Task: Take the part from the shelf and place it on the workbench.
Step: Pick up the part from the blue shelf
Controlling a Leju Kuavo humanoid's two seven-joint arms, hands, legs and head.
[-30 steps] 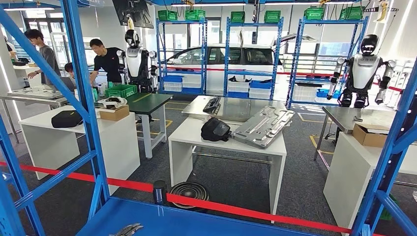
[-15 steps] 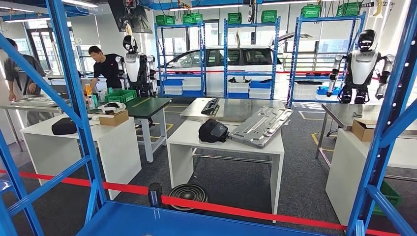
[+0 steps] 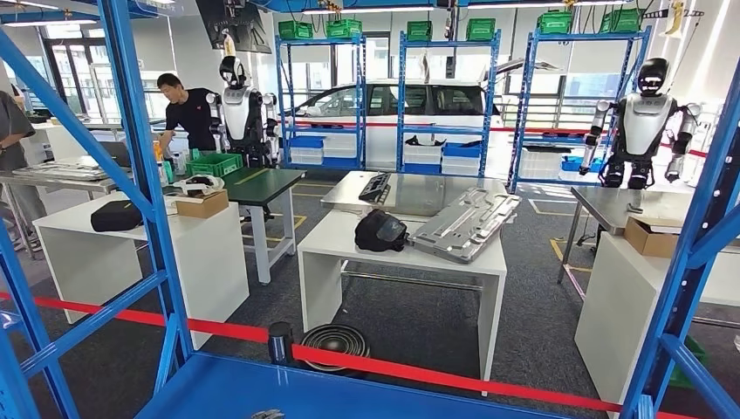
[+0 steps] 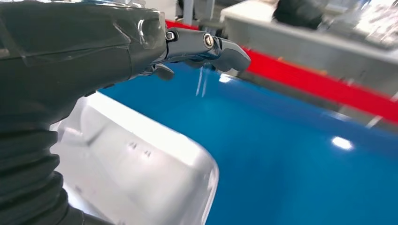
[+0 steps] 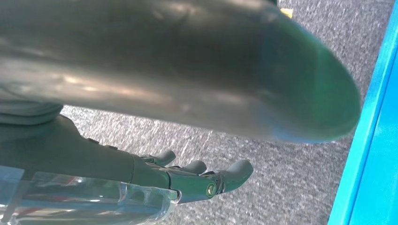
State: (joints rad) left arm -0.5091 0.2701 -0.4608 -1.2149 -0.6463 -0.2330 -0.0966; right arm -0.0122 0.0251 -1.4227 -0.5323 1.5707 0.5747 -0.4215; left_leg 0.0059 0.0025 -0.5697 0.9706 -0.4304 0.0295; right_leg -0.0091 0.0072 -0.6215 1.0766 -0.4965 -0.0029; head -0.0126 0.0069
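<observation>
The left hand (image 4: pixel 197 49), fingers apart and holding nothing, hovers above the part (image 4: pixel 141 173); it should lower squarely before gripping.

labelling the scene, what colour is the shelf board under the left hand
Glossy blue shelf board, clearest in the left wrist view.

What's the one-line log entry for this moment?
left hand: over silver metal part lying on blue shelf, grip unclear | right hand: empty, fingers apart, above grey floor | pick: unconfirmed

Silver metal part (image 4: pixel 141 168), rounded corner, shiny, lying flat on blue shelf (image 4: pixel 291 159) surface
</observation>
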